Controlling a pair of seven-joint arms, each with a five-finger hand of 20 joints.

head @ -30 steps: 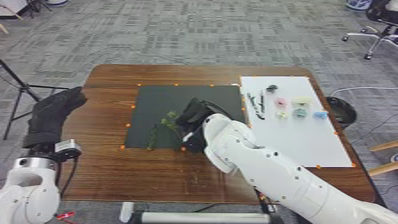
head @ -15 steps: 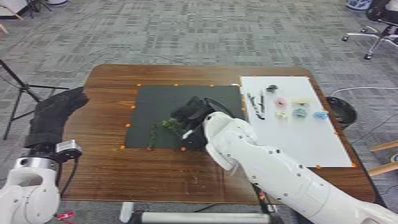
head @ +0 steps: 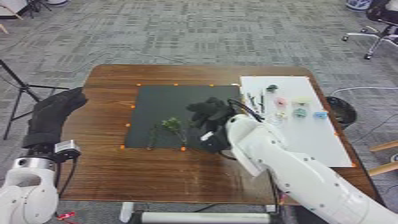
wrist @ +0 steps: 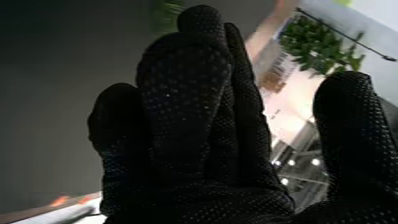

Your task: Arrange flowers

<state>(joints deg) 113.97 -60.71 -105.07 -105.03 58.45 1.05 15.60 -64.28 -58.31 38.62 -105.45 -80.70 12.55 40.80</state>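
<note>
Table [head: 107, 175]: black mat [head: 182, 95], white sheet [head: 302, 145] beside it. Our left hand [head: 55, 110] is relaxed by the left edge; our right hand [head: 210, 112] is released, over the mat. We've green stems [head: 171, 123] on the mat, flowers [head: 281, 102] on the sheet.

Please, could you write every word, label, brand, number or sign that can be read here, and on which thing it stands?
No text can be read.
Dark mat and white sheet: no readable words or numbers.
White box on the left arm: any marks are too small to read.
</note>
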